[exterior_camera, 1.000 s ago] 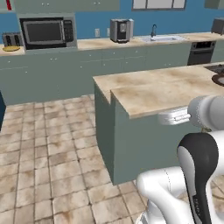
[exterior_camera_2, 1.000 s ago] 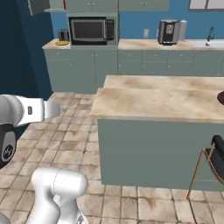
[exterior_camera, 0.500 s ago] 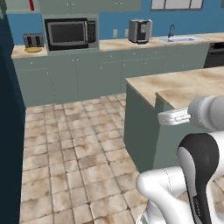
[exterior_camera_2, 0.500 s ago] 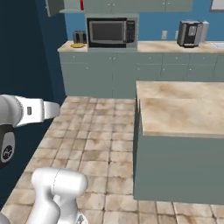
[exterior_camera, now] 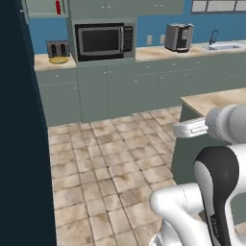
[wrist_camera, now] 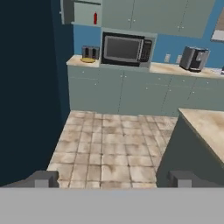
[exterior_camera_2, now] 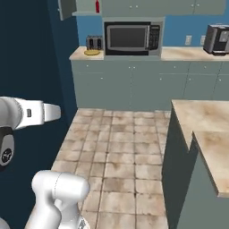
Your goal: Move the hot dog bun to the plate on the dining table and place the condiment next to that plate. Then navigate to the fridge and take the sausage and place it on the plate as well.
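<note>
Condiment: slim red bottle (wrist_camera: 95,18) on an open upper shelf at 11 o'clock in my hand view, above the wall desk; also seen in the left base view (exterior_camera: 58,7) and the right base view (exterior_camera_2: 97,6). Standing upright, well apart from me.

Dining table: beige marbled top with grey-green base (exterior_camera_2: 203,129), corner at 3 o'clock in the right base view; its edge at 4 o'clock in my hand view (wrist_camera: 208,127). In the left base view (exterior_camera: 211,100) it sits behind my arm at 3 o'clock. The part I can see is bare stone.

Pincer: jaws wide apart, nothing between them (wrist_camera: 113,178); the two dark tips stand at 7 and 5 o'clock of my hand view, over the tiled floor.

Microwave: dark-fronted (wrist_camera: 126,49), on the wall desk at 12 o'clock, just below and right of the bottle's shelf.

Toaster: small, silver (wrist_camera: 90,52), left of the microwave, with a flat yellow item (wrist_camera: 88,60) lying just in front of it; I cannot tell what it is.

Coffee machine: silver (wrist_camera: 194,58), on the wall desk at 2 o'clock.

Sink: tap and basin (exterior_camera: 221,44) at far right of the wall desk in the left base view.

Floor: beige tiles (exterior_camera_2: 120,147) between the wall desk and the dining table.

Left side: a tall dark blue surface (exterior_camera: 19,144) from 7 to 11 o'clock.
</note>
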